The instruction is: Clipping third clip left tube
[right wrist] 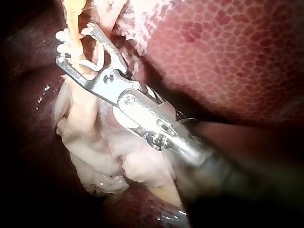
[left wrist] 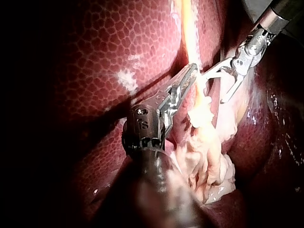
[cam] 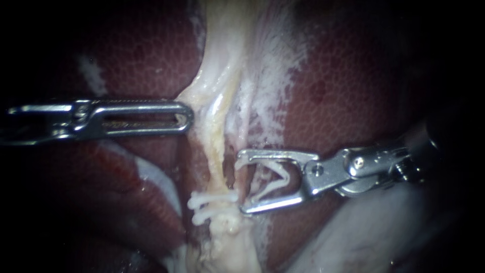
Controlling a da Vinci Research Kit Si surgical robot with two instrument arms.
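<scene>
Right instrument (cam: 243, 182): jaws spread wide, a white clip (cam: 277, 178) seated between them and touched by both; tips set just beside the pale tube (cam: 218, 151), which is not seen enclosed. Left instrument (cam: 188, 119): slotted jaws pressed together, tip laid against the tube's edge higher up. Two clips (cam: 214, 198): fixed across the tube, level with the right instrument's lower jaw. Liver (cam: 343, 76): seen either side.

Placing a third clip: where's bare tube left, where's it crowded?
Free: the tube between the left instrument and the upper clip. Crowded: from there down past the lower clip, where the right instrument, jaws on a loaded clip, sits alongside.
</scene>
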